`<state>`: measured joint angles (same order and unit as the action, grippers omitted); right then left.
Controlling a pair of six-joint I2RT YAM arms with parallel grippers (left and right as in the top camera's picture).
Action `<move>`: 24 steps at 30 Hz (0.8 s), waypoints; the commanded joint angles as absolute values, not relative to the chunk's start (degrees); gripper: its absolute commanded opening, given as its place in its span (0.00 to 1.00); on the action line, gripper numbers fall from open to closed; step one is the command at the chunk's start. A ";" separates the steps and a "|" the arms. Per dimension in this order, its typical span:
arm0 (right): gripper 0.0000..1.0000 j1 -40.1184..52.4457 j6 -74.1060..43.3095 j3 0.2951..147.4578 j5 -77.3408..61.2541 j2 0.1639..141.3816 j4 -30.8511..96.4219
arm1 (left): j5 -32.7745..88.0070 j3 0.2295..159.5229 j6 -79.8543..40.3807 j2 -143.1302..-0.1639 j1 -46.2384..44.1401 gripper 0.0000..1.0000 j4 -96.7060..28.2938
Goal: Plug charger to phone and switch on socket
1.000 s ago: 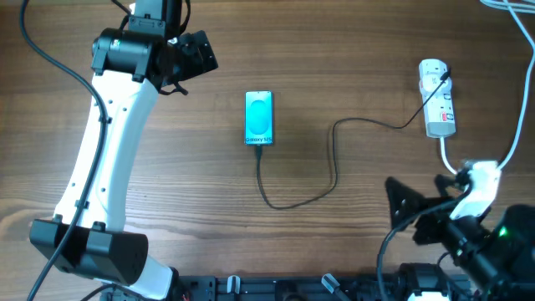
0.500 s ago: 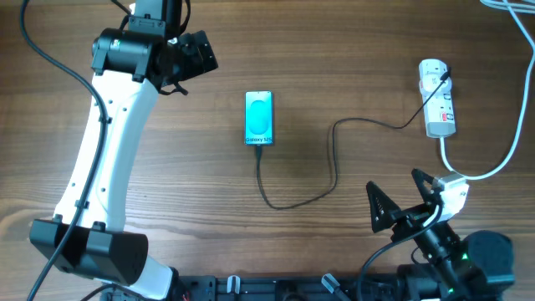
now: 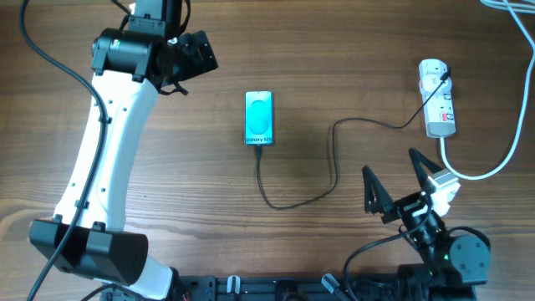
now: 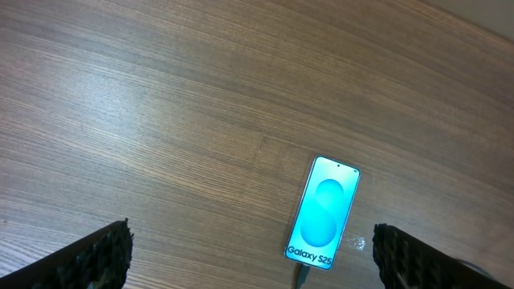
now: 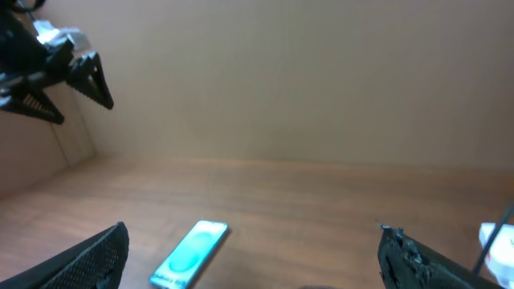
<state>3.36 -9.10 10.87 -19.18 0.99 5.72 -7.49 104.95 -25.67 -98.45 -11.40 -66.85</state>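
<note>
Both tools gape wide and hold nothing: the left tool (image 3: 192, 55) at upper left, the right tool (image 3: 394, 186) at lower right. The phone (image 3: 259, 118) lies flat in mid-frame on the desk (image 3: 209, 192), with the charger (image 3: 334, 159) running from its lower end to the socket (image 3: 438, 109) at upper right.

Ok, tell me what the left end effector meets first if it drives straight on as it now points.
Probably the bare table beside the phone, possibly the phone itself; depth is unclear. Nothing stands between the open left end effector and them.
</note>
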 commanded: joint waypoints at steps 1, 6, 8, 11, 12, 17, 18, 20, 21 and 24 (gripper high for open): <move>1.00 3.79 -7.49 7.25 -17.32 0.19 -0.56 | -8.01 104.60 -26.17 -98.65 -11.44 1.00 -66.72; 1.00 4.56 -7.42 4.27 -13.50 0.19 -5.28 | -8.03 104.60 -26.17 -98.65 -11.44 1.00 -66.72; 1.00 4.58 -7.44 2.85 -12.01 0.19 -7.62 | -8.03 104.60 -26.17 -98.65 -11.44 1.00 -66.72; 1.00 4.58 -5.87 0.47 -11.25 0.19 -11.70 | -8.03 104.60 -26.17 -98.65 -11.44 1.00 -66.72; 1.00 4.60 -5.69 0.25 -11.09 0.19 -11.86 | -8.01 104.60 -26.17 -98.65 -11.44 1.00 -66.72; 1.00 4.58 -1.41 0.27 -11.16 0.19 -11.81 | -8.03 104.60 -26.17 -98.65 -11.44 1.00 -66.72; 1.00 4.54 -1.52 0.27 -10.28 0.19 -11.25 | -8.01 104.60 -26.17 -98.65 -11.44 1.00 -66.72; 1.00 4.54 -1.54 0.25 -9.26 0.19 -10.13 | -8.01 104.60 -26.17 -98.65 -11.44 1.00 -66.72; 1.00 4.54 -1.58 0.27 -8.95 0.19 -9.67 | -8.01 104.60 -26.17 -98.65 -11.44 1.00 -66.72; 1.00 4.05 -1.72 0.27 -8.27 0.19 -6.90 | -8.03 104.60 -26.17 -98.65 -11.44 1.00 -66.72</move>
<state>4.25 -2.66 0.45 -10.37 0.89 -8.73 -7.49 104.95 -25.67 -98.45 -11.40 -66.85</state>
